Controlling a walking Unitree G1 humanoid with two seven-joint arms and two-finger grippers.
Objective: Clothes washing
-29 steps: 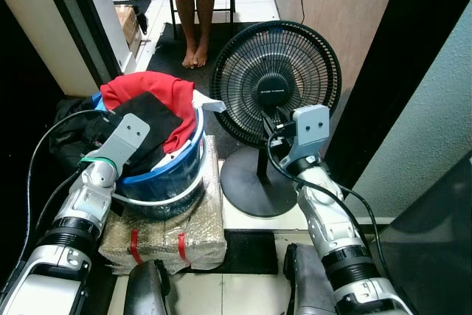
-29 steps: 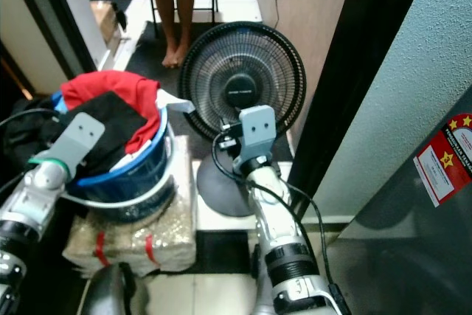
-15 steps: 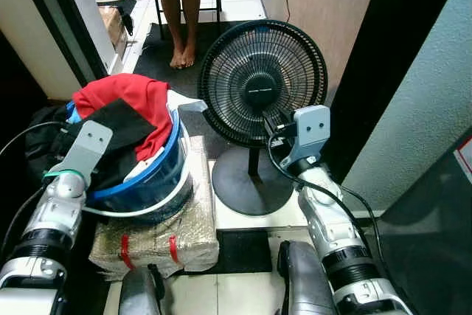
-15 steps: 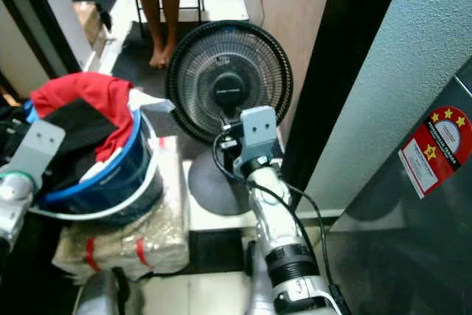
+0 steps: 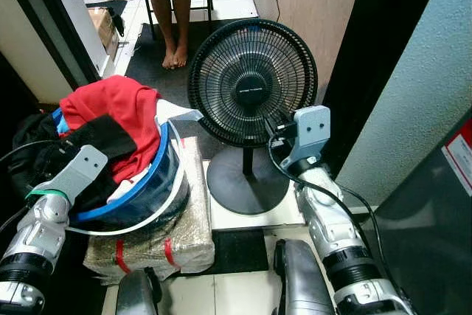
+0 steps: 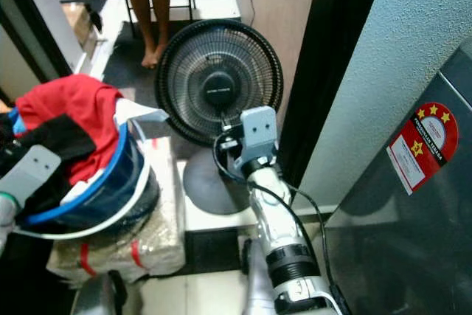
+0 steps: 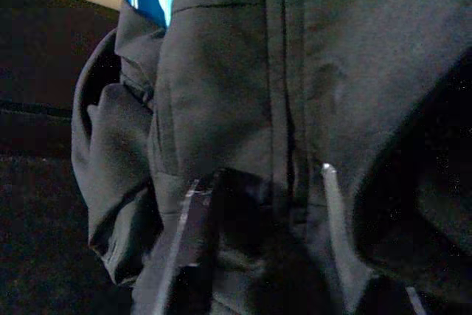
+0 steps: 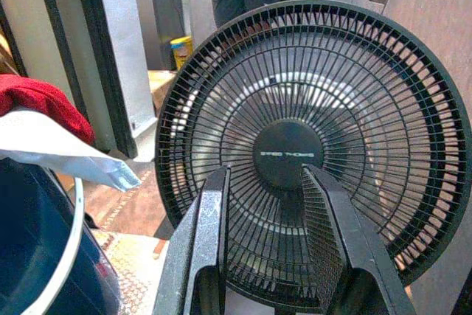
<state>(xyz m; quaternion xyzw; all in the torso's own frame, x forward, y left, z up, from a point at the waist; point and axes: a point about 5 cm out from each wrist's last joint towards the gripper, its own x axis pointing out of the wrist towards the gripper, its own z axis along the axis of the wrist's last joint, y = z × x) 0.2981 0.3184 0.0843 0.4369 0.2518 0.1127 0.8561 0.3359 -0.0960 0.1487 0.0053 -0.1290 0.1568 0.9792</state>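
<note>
A tiled floor (image 5: 243, 215) in a narrow passage. At left, the blue laundry basket (image 5: 151, 186) holds red and black clothes (image 5: 118, 112); the left gripper (image 7: 258, 197) is open at the black fabric (image 7: 221, 94). Right gripper (image 8: 265, 219), moderately parted and empty, faces the black fan (image 5: 251, 82).

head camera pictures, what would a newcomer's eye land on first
The black fan standing on the floor dead ahead, with the right gripper pointed at its grille, fingers open. To its left, a blue basket heaped with red cloth and black clothes, resting on a wrapped bundle. Behind, a person's bare feet.
</note>
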